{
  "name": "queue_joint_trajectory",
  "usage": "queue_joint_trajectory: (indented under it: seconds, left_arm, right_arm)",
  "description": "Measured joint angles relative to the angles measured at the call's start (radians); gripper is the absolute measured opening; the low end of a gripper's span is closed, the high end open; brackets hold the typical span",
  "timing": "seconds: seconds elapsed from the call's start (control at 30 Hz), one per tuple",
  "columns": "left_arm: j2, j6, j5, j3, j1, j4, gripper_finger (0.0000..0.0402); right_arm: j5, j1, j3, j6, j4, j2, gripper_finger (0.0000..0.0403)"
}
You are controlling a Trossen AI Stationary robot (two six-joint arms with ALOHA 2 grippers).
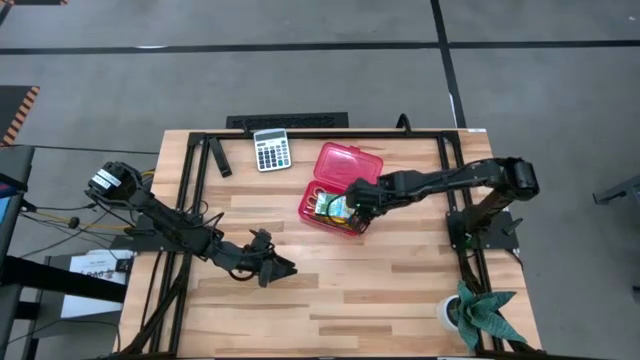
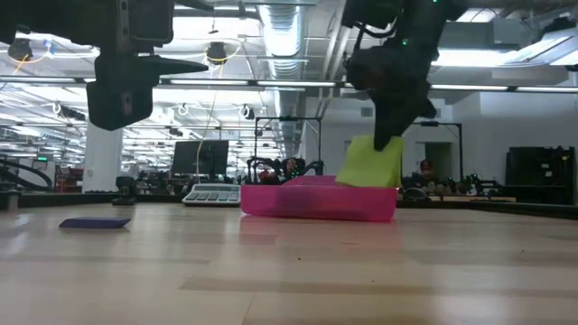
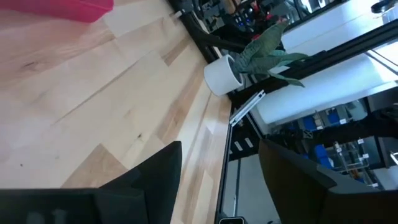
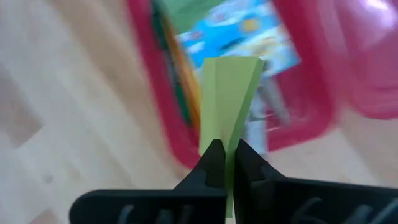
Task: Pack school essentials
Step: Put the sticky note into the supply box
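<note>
High view: the right gripper (image 1: 357,203) hangs over the near edge of the open red case (image 1: 312,205), with the left gripper (image 1: 283,268) well apart, high above bare table (image 1: 400,290).
Right gripper: fingers pressed together on the lime-green sticky-note pad (image 4: 229,93), which sticks out edge-on past the fingertips.
Pad: off the table, tilted, its lower corner just above the case wall in the low view (image 2: 370,162); I cannot tell if it touches the rim.
What the move turns on: the case tray lies directly below and slightly ahead of the pad, and the pad's long side points down into it, so a short drop should land it inside.
Already in the case: pencils (image 4: 177,68) along one wall and a small blue carton (image 4: 239,34).
Left gripper: fingers apart, holding nothing, aimed toward the potted plant (image 3: 264,53) at the table corner.
Nearer arm: the right, by far.
Calculator (image 1: 271,150): behind the case, untouched.
</note>
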State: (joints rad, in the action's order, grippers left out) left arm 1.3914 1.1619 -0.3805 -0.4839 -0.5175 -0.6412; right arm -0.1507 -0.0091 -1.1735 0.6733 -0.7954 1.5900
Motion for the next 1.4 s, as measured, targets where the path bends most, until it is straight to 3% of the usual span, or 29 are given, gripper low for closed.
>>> queue_joint_trajectory:
  seconds: [0.1,0.37,0.73,1.4]
  left_arm:
    - [0.000,0.003,0.000,0.000,0.000,0.000,0.0206]
    - [0.000,0.006,-0.013,0.000,0.000,0.004,0.0205]
    - [0.000,0.010,-0.035,0.000,0.000,0.007,0.0205]
    - [0.000,0.013,-0.048,0.000,0.000,0.005,0.0205]
  right_arm:
    - [0.060,0.005,0.043,-0.014,0.088,0.002,0.0005]
    - [0.062,0.047,0.041,-0.050,0.132,0.079,0.0004]
    - [0.065,0.023,-0.005,-0.080,0.196,0.135,0.0004]
    - [0.192,-0.055,-0.027,-0.197,0.103,0.117,0.0005]
